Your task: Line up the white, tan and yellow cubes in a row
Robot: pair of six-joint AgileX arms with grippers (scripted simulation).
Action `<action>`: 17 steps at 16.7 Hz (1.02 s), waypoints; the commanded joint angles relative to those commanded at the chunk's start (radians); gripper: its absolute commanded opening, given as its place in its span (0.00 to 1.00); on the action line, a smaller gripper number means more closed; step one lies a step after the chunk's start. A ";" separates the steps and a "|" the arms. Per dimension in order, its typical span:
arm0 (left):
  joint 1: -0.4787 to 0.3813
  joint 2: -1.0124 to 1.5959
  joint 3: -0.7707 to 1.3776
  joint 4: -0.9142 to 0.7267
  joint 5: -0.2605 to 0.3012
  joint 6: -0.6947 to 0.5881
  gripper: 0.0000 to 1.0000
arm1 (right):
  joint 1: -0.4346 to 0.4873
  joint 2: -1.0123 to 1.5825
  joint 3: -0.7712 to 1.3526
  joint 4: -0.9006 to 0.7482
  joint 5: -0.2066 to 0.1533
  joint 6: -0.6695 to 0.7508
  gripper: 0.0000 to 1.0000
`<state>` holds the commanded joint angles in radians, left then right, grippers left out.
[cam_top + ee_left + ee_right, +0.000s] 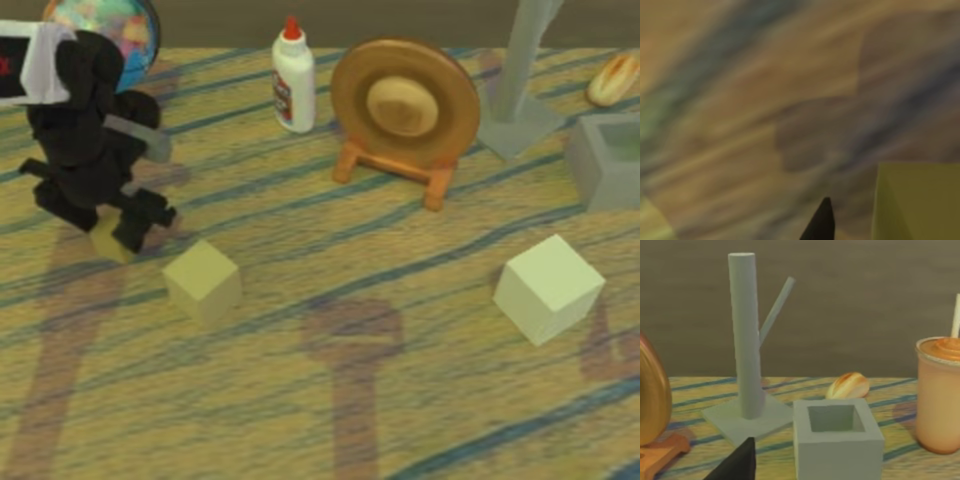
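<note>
The small olive-yellow cube (108, 243) sits on the table at the left. My left gripper (112, 228) is down over it, open, with one dark finger on each side. The left wrist view shows one fingertip (820, 225) with a gap to the yellow cube (920, 200); the other finger is hidden. The tan cube (203, 282) rests just right of the yellow one. The large creamy white cube (548, 288) stands far off at the right. My right gripper (782, 475) is outside the top view, parked and open, with one fingertip (740, 462) showing.
Along the back are a globe (100, 20), a glue bottle (293, 80), a wooden plate on a stand (405, 105), a grey branched post (525, 80) and a bread roll (612, 78). A grey hollow block (610, 160) sits at the right. A drink cup (940, 395) shows in the right wrist view.
</note>
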<state>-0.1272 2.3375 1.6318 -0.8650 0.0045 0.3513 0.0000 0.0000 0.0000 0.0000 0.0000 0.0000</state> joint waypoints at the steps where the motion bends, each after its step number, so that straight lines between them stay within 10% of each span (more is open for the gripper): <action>1: 0.000 0.000 0.000 0.000 0.000 0.000 0.10 | 0.000 0.000 0.000 0.000 0.000 0.000 1.00; 17: 0.012 -0.087 0.107 -0.171 0.011 -0.006 0.00 | 0.000 0.000 0.000 0.000 0.000 0.000 1.00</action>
<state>-0.1149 2.2507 1.7388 -1.0358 0.0158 0.3451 0.0000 0.0000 0.0000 0.0000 0.0000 0.0000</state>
